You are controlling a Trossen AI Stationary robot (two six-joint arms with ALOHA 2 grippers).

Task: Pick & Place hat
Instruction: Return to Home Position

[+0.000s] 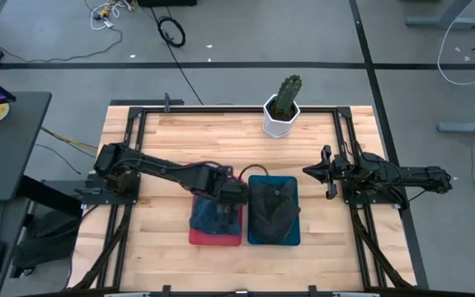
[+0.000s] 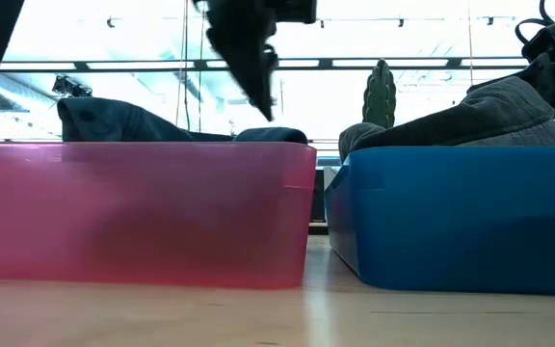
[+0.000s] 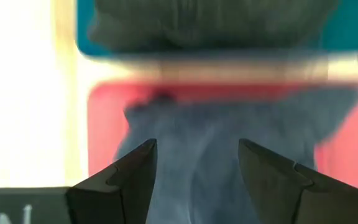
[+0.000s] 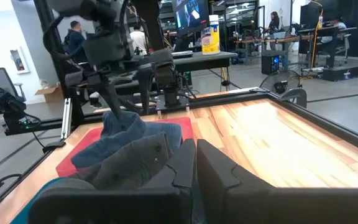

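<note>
I see two bins side by side on the table [image 1: 180, 140]. One is a red bin [image 1: 214, 239] and one is a blue bin [image 1: 255, 236]. They sit very close together.

The red bin has blue cap cloth [image 1: 213, 213] piled in it. The pile is lumpy and sticks up over the rim in the low view. I cannot tell how many blue caps make up the pile. The blue bin has one dark grey cap [image 1: 275, 206] in it, and it pokes up over the rim too.

The left gripper [image 3: 197, 146] hangs over the red bin, just above the blue cloth. Its two fingers are part open and there is nothing between them.

The right gripper [image 1: 313, 172] is off to the right side, away from the bins. Its fingers are pressed together and it holds nothing.

One cactus in a white pot [image 1: 283, 120] stands at the far edge of the table.
</note>
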